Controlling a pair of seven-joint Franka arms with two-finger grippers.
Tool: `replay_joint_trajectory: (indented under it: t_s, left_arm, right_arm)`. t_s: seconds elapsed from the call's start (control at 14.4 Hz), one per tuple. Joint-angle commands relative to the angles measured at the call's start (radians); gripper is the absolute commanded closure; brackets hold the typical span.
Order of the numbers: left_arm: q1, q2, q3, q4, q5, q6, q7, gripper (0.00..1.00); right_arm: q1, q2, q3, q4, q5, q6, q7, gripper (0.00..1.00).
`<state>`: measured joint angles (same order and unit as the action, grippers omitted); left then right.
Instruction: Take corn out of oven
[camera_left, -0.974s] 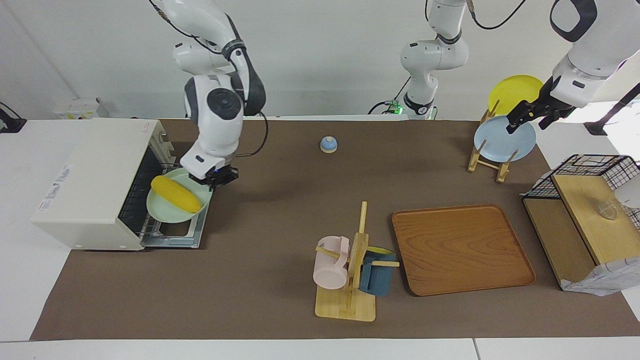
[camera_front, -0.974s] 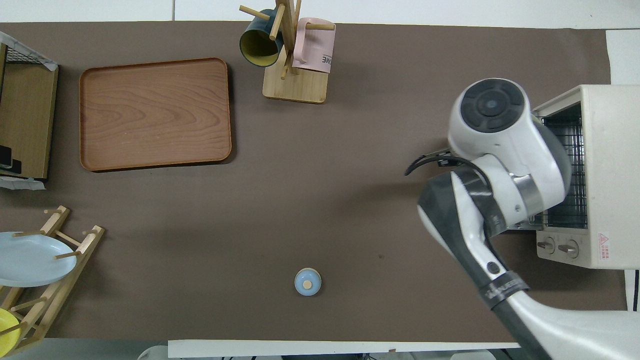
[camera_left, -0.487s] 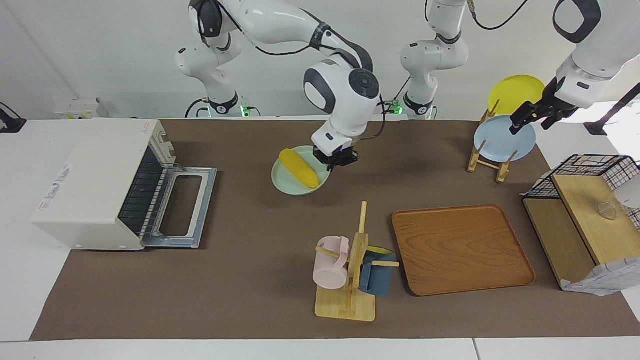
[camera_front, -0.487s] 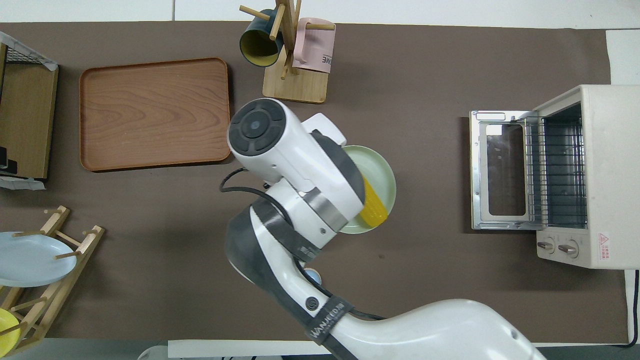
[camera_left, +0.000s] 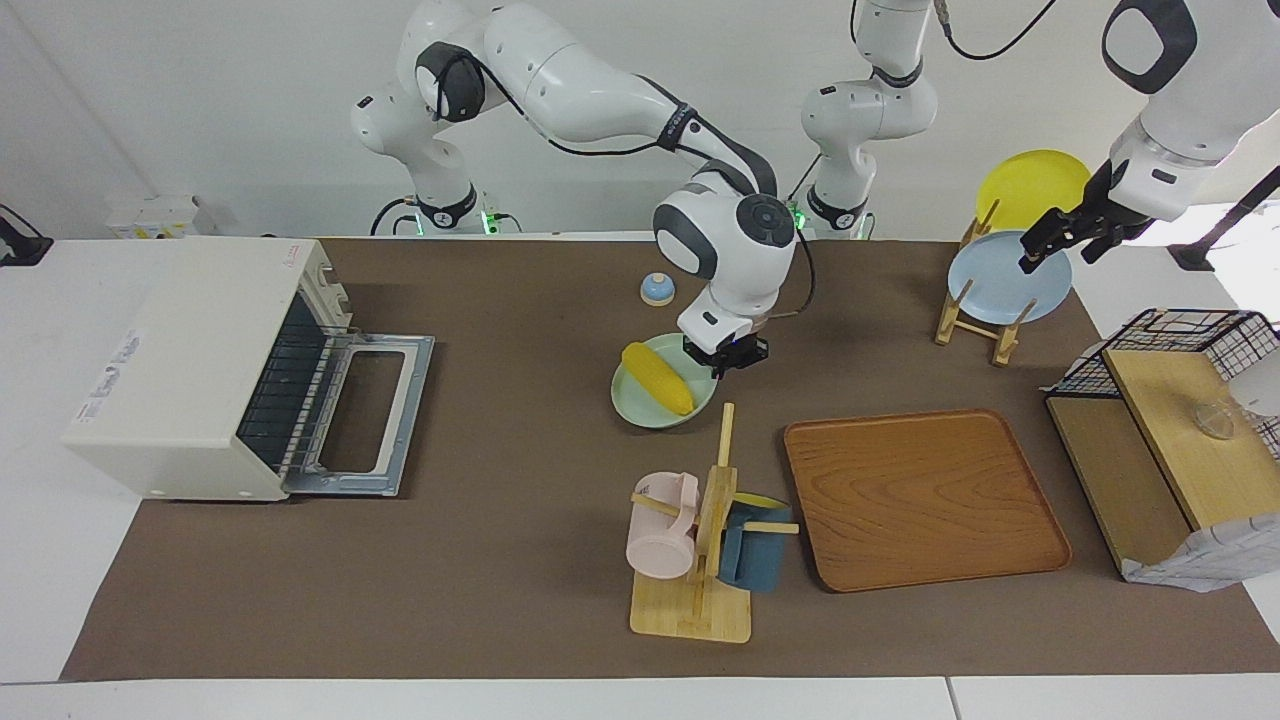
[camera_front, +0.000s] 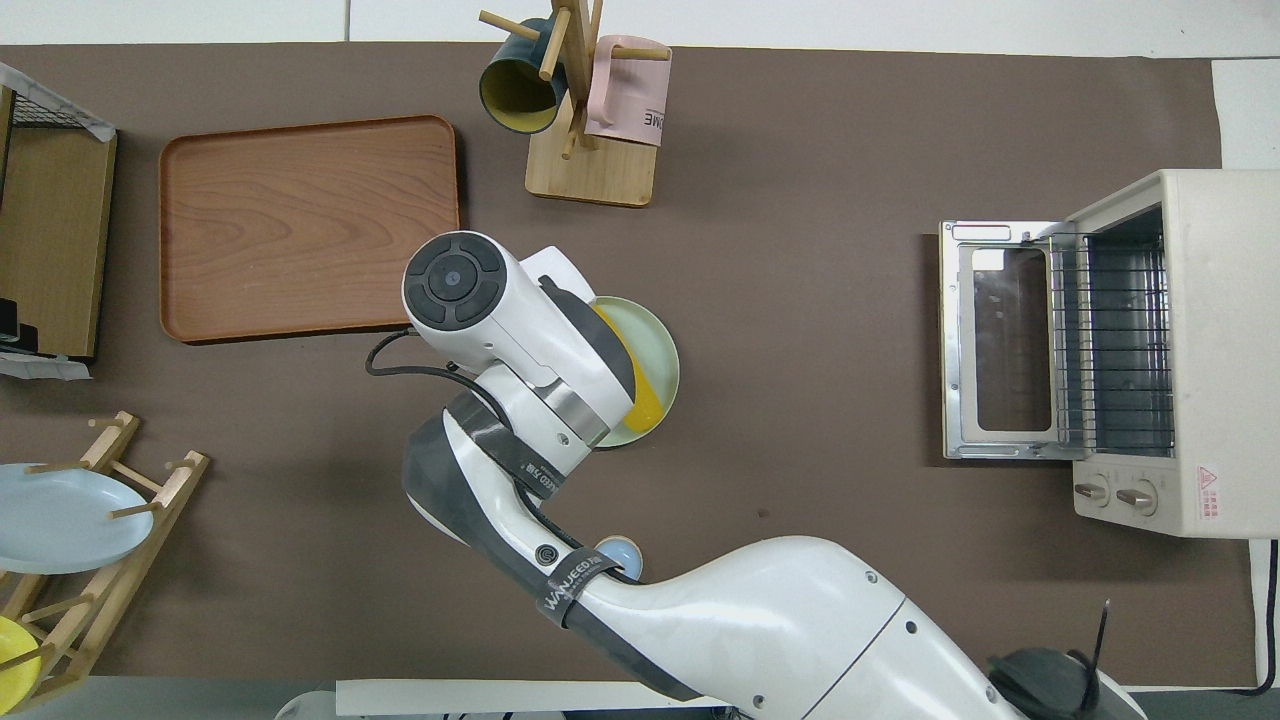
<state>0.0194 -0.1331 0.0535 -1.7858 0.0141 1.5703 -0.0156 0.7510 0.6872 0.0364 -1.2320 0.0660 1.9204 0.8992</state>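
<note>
Table (camera_left: 520, 600) bears oven (camera_left: 190, 370), tray (camera_left: 925, 497), mug rack (camera_left: 695, 590).

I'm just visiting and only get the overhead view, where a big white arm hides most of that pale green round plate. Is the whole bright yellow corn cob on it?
Observer: Yes. In the facing view, the bright yellow corn cob lies whole on the pale green round plate, outside the cream-white toaster oven.
Operator: What holds the plate?
Observer: The right gripper, its jaws shut on the rim toward the left arm's end of the table.
Operator: And the other arm?
Observer: The left gripper waits high beside the pale blue plate in the wooden rack.
</note>
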Motion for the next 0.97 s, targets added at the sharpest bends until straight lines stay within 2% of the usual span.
replay_joint_trajectory:
  t_s: [0.0,0.07,0.14,0.28,0.35,0.49,0.56,0.7,0.77,0.9]
  left_arm:
    - [-0.013,-0.072,-0.015,-0.143,0.006,0.121,-0.126,0.00]
    - [-0.039,-0.091,-0.023,-0.209,0.006,0.192,-0.218,0.00]
    - [-0.097,-0.097,-0.024,-0.268,0.006,0.253,-0.325,0.00]
    - [-0.244,-0.082,-0.026,-0.345,0.006,0.345,-0.569,0.00]
    - [-0.324,-0.062,-0.026,-0.366,0.006,0.394,-0.675,0.00]
    - [-0.494,0.045,-0.026,-0.360,0.004,0.508,-0.929,0.00]
    - [-0.577,0.120,-0.026,-0.336,0.004,0.589,-1.108,0.00]
    - [-0.711,0.251,-0.027,-0.278,0.003,0.658,-1.358,0.00]
    - [-0.751,0.300,-0.027,-0.252,0.003,0.687,-1.424,0.00]
    - [-0.797,0.367,-0.026,-0.210,-0.002,0.734,-1.460,0.00]
  right_arm:
    - [-0.025,-0.012,0.011,0.067,0.031,0.005,0.029,0.55]
    - [-0.033,-0.052,-0.003,0.072,0.018,-0.013,0.018,0.53]
    - [-0.074,-0.098,-0.007,0.053,0.003,-0.056,-0.032,0.56]
    - [-0.178,-0.263,-0.009,-0.132,-0.006,-0.110,-0.236,0.67]
    - [-0.220,-0.325,-0.013,-0.236,-0.011,-0.107,-0.293,0.77]
    - [-0.307,-0.402,-0.010,-0.428,-0.102,-0.077,-0.357,1.00]
    - [-0.330,-0.437,-0.010,-0.526,-0.151,-0.032,-0.394,1.00]
    - [-0.436,-0.489,-0.010,-0.711,-0.189,0.108,-0.492,1.00]
    - [-0.475,-0.491,-0.010,-0.743,-0.199,0.129,-0.535,1.00]
    - [-0.508,-0.482,-0.010,-0.765,-0.300,0.123,-0.554,1.00]
